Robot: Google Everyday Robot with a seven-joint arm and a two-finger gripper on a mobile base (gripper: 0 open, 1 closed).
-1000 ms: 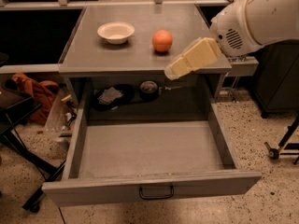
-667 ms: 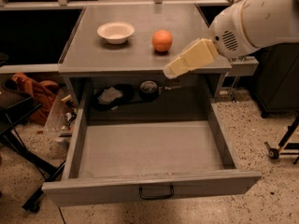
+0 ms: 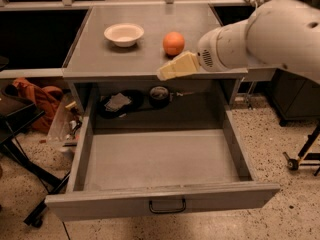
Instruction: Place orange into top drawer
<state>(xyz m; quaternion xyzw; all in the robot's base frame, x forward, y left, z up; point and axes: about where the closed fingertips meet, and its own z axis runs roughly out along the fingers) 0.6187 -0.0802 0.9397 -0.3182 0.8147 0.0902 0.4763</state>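
Note:
The orange [image 3: 173, 43] sits on the grey counter top [image 3: 95, 59], right of the white bowl [image 3: 124, 34]. The top drawer [image 3: 160, 159] is pulled fully open below the counter, its front part bare, its dark wire handle [image 3: 167, 207] at the front centre. My gripper [image 3: 170, 70] is at the counter's front edge, just below and in front of the orange, not touching it. It points left from my white arm [image 3: 260, 34], which comes in from the right.
In the back of the drawer, under the counter, lie a dark round object [image 3: 160, 95] and some papers [image 3: 117, 102]. An orange cloth [image 3: 37, 96] and a black stand [image 3: 20, 149] are on the floor at left. A wheeled base [image 3: 300, 159] stands at right.
My arm and gripper have shifted a little to the left along the counter's front edge, closer below the orange. The orange, bowl and drawer have not moved.

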